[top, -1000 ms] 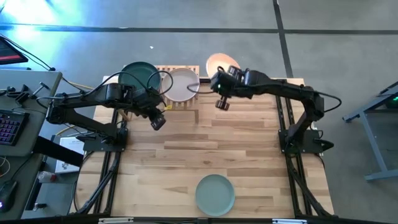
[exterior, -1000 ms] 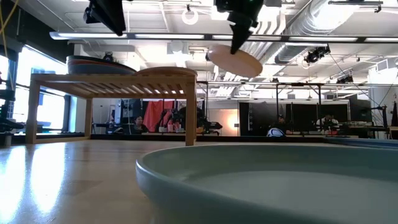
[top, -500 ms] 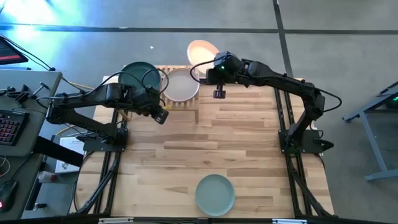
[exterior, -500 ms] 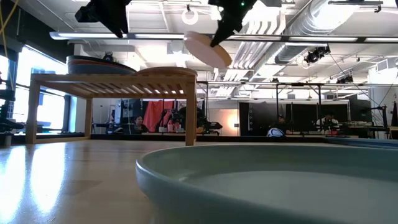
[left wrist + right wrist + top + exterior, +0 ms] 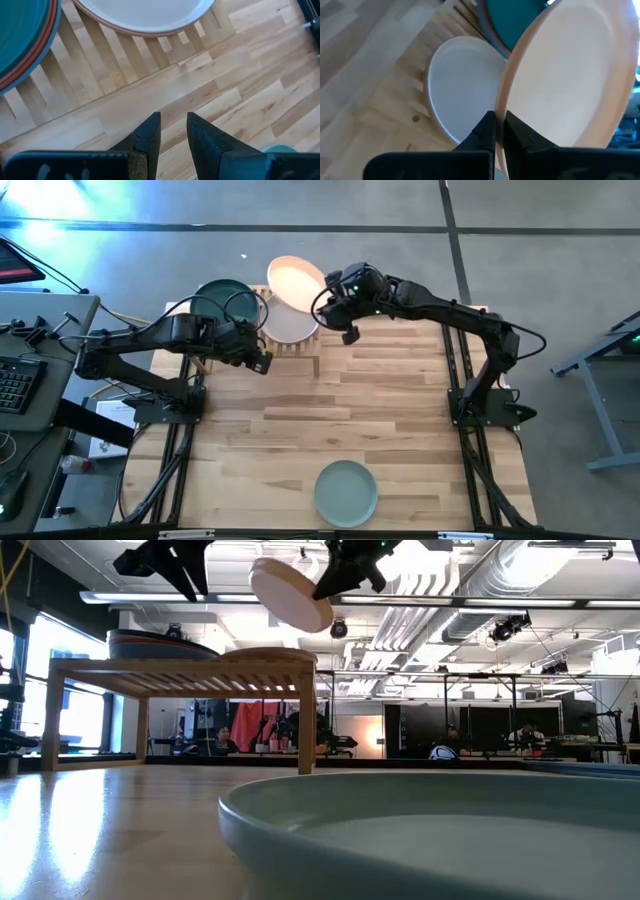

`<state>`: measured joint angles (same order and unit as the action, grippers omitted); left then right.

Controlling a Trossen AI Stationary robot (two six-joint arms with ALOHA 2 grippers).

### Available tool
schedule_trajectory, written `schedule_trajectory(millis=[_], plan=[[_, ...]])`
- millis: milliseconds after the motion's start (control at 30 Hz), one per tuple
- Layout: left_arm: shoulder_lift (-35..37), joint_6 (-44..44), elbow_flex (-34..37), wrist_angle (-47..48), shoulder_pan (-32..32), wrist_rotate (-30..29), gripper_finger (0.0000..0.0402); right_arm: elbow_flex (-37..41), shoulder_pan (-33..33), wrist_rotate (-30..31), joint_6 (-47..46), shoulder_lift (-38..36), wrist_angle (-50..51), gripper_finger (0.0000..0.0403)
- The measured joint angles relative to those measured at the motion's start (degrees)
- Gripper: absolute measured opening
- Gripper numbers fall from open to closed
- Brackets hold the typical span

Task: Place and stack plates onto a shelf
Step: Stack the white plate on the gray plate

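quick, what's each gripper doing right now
Left gripper: open, holding nothing, beside the low wooden slat shelf.
Right gripper: shut on the round peach-pink plate.

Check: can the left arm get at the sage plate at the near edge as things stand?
Probably yes. The left gripper holds nothing, jaws a little apart, hovering by the shelf. The sage plate lies alone on the bare table, nothing between. It is far across the table, so it may be a long stretch.
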<state>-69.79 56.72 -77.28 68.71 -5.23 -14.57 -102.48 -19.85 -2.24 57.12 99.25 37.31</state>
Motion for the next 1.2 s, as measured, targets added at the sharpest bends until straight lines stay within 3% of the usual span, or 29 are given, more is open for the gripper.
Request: schedule_trajectory(millis=[300, 600, 1200], plan=[[-2.7, 0.4, 0.0, -0.3, 0.0, -1.2, 0.0085, 0.0, 1.3, 0.6, 6.3, 3.4, 0.7, 0.0], [-5.9, 1.6, 0.0, -1.0, 0.1, -1.0, 0.0085, 0.0, 1.4, 0.0, 4.5, 5.6, 1.5, 0.0], [-5.5, 1.3, 0.0, -1.1, 0.0, -0.9, 0.0085, 0.1, 3.1, 0.3, 2.5, 9.5, 1.7, 0.0]])
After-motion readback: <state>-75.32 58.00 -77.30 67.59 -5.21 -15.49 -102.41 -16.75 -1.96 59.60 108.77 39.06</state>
